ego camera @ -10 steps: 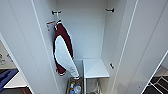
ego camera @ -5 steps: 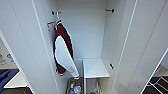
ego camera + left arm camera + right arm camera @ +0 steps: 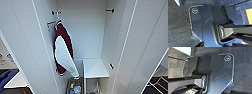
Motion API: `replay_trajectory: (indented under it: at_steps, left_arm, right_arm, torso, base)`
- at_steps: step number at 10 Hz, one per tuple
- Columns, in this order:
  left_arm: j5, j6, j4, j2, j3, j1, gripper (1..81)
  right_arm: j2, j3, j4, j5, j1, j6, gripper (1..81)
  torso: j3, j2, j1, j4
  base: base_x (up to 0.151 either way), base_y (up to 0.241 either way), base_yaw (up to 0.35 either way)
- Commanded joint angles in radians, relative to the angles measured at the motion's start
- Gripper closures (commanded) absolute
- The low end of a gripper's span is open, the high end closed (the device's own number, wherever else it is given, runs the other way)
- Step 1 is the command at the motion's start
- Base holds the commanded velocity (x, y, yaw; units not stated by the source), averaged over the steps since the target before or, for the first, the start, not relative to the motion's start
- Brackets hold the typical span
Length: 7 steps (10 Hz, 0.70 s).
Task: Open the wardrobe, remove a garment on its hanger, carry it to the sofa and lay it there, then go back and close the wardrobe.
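Observation:
The wardrobe (image 3: 82,40) stands open in front of me in the head view, white inside. Its left door (image 3: 22,45) and right door (image 3: 147,45) are swung wide. On the left side of the interior a dark red top with white sleeves (image 3: 62,52) hangs on a white hanger (image 3: 58,22) from a dark bracket (image 3: 55,12). A matching bracket (image 3: 110,10) sits on the right wall. Both wrist views look down at dark carpet past the robot's own dark plate.
A white shelf (image 3: 95,68) sits low at the right of the interior. To its left a bin with bottles (image 3: 75,87) stands on the wardrobe floor. A bright blue shape (image 3: 7,77) lies past the left door. Light chair legs (image 3: 156,86) are at the lower right.

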Motion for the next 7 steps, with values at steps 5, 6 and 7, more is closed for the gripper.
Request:
replay_trajectory:
  at_steps: [5, 6, 7]
  left_arm:
    - [-0.07, -0.245, -0.024, -0.602, 0.516, -0.165, 1.0]
    - [-0.07, -0.289, -0.024, -0.655, 0.525, -0.191, 1.0]
    - [-0.072, -0.329, -0.026, -0.699, 0.532, -0.217, 1.0]
  right_arm:
    - [-0.394, 0.235, 0.019, -0.008, 0.224, 0.211, 1.0]
    - [-0.431, 0.248, 0.02, 0.002, 0.253, 0.24, 1.0]
    - [-0.46, 0.25, 0.02, 0.007, 0.282, 0.275, 1.0]
  torso:
    - [0.0, 0.0, 0.0, 0.0]
    - [0.0, 0.0, 0.0, 0.0]
    - [0.0, 0.0, 0.0, 0.0]
  base:
    - [0.0, 0.0, 0.0]
    - [0.0, 0.0, 0.0]
    - [0.0, 0.0, 0.0]
